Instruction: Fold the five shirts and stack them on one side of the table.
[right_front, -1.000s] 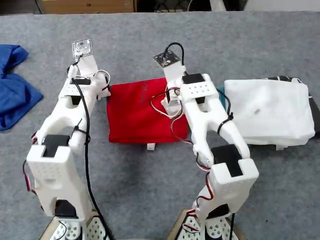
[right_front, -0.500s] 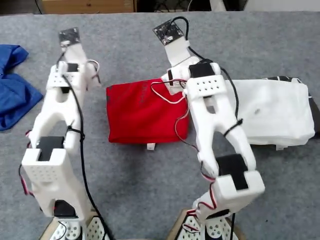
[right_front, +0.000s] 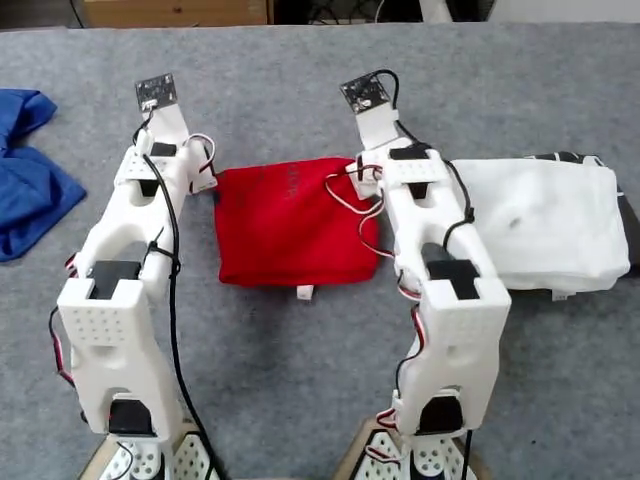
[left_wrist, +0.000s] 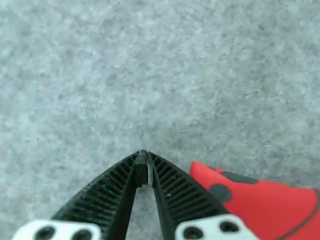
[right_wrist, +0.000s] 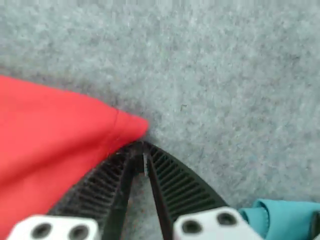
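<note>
The left claw (left_wrist: 143, 169) and right claw (right_wrist: 142, 156) sit closed and empty — one beside each back corner of the folded red shirt (right_front: 290, 225).

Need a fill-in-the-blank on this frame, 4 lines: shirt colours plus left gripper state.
1. The folded shirt lying between the two arms is ___.
2. The crumpled shirt at the edge of the table is ___.
3. The top shirt of the stack is ___.
4. The left gripper hangs over bare felt, open or shut: ___.

Missing words: red; blue; white; shut.
</note>
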